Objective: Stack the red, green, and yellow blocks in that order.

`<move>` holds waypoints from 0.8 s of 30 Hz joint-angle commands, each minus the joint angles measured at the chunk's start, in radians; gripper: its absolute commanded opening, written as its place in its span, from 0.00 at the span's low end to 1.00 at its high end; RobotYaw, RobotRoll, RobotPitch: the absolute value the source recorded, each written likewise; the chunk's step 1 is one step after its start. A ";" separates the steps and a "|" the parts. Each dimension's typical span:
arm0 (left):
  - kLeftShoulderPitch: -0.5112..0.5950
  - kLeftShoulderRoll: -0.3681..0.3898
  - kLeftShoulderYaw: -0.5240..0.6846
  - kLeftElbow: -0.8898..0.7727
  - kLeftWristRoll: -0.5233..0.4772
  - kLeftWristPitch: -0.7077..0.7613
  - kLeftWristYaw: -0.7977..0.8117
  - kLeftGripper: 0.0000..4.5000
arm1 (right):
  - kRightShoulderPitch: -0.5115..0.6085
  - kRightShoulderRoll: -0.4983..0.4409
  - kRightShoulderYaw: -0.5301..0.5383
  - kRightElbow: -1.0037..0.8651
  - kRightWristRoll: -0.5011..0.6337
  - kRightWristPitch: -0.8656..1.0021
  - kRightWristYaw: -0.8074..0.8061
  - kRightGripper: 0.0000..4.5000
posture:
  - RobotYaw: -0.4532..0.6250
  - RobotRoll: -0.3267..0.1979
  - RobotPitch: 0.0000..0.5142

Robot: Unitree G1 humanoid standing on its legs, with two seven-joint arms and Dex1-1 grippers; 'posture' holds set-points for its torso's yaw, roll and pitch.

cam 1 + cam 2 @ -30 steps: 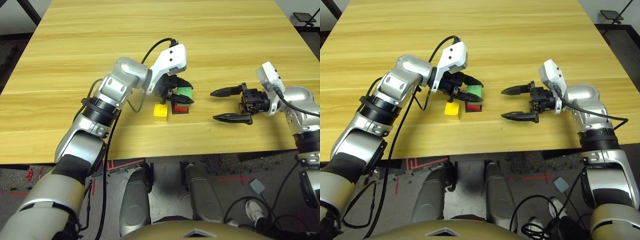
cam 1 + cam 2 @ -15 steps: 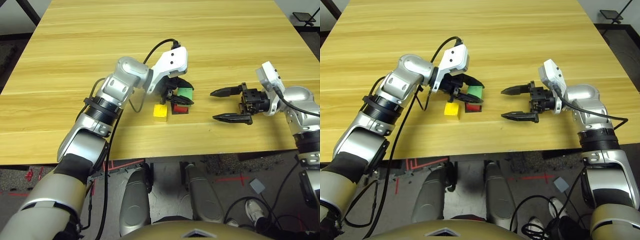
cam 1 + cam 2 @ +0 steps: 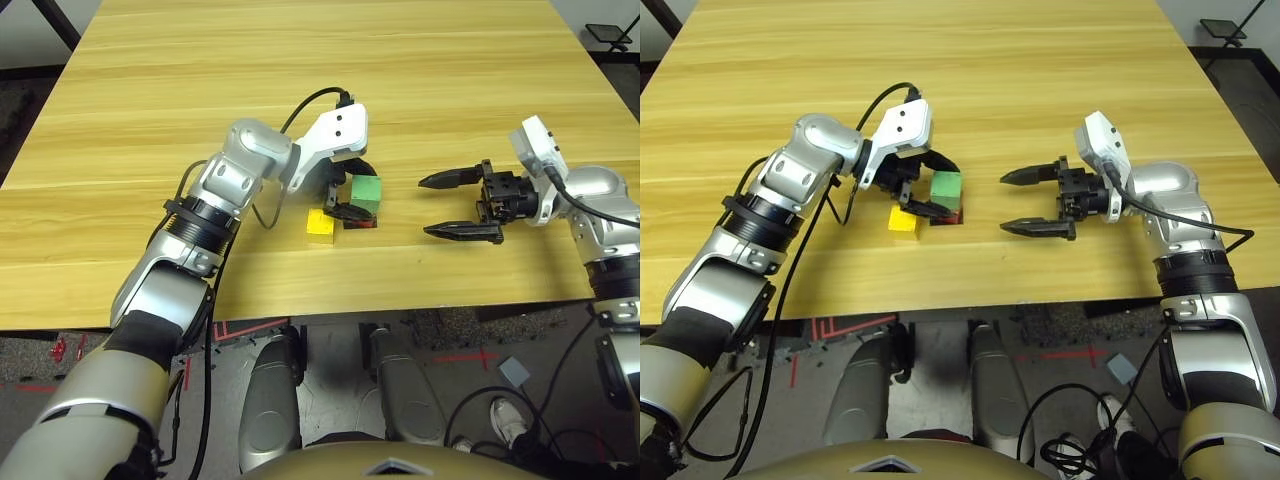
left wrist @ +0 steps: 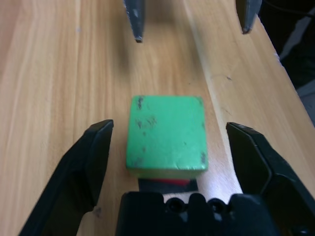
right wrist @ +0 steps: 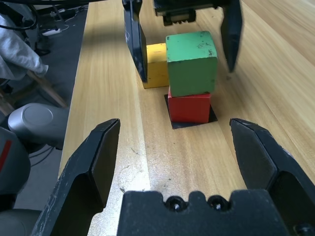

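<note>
On the left, the yellow block [image 3: 320, 224] sits on the table [image 3: 300, 80], just beside the stack. Next to it the left claw [image 3: 347, 195] hangs released, its fingers [image 4: 86, 167] spread to either side of the green block [image 5: 191, 63] and clear of it. That block rests on the red block [image 5: 189, 107], which sits on a black square patch [image 5: 193, 120]. The green looks slightly offset away from the yellow, so the left claw should draw straight back without brushing it. To the right, well apart, the right claw [image 3: 455, 205] waits released, pointing at the stack. The yellow goes on top next; it wants a level, centred grip.
</note>
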 commanded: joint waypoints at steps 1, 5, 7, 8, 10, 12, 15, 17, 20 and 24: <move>0.025 0.065 0.026 -0.108 -0.035 0.092 -0.035 1.00 | -0.005 0.006 -0.003 0.012 -0.009 -0.004 0.012 1.00 | 0.46 0.62 0.47; 0.089 0.184 0.055 -0.244 -0.061 0.196 -0.051 1.00 | -0.014 0.010 -0.003 0.029 -0.016 -0.010 0.018 1.00 | 0.48 0.62 0.45; 0.128 0.228 0.068 -0.301 -0.076 0.232 -0.043 1.00 | -0.022 0.012 -0.004 0.043 -0.021 -0.016 0.023 1.00 | 0.49 0.62 0.45; 0.149 0.248 0.073 -0.330 -0.084 0.251 -0.037 1.00 | -0.028 0.013 -0.004 0.051 -0.024 -0.019 0.026 1.00 | 0.49 0.62 0.44; 0.189 0.271 0.082 -0.377 -0.096 0.281 -0.018 1.00 | -0.040 0.017 -0.002 0.070 -0.028 -0.027 0.031 1.00 | 0.50 0.62 0.44; 0.225 0.274 0.092 -0.411 -0.104 0.304 0.011 1.00 | -0.052 0.021 0.000 0.086 -0.033 -0.035 0.036 1.00 | 0.51 0.62 0.44; 0.260 0.256 0.100 -0.432 -0.109 0.310 0.067 1.00 | -0.068 0.029 0.002 0.110 -0.038 -0.047 0.045 1.00 | 0.51 0.61 0.44; 0.280 0.235 0.103 -0.428 -0.106 0.290 0.109 1.00 | -0.077 0.034 0.004 0.121 -0.042 -0.051 0.051 1.00 | 0.52 0.60 0.44; 0.303 0.213 0.098 -0.419 -0.102 0.271 0.147 1.00 | -0.089 0.038 0.005 0.136 -0.049 -0.057 0.060 1.00 | 0.52 0.60 0.44; 0.322 0.191 0.083 -0.397 -0.093 0.248 0.176 1.00 | -0.093 0.037 0.001 0.144 -0.054 -0.060 0.066 1.00 | 0.51 0.59 0.43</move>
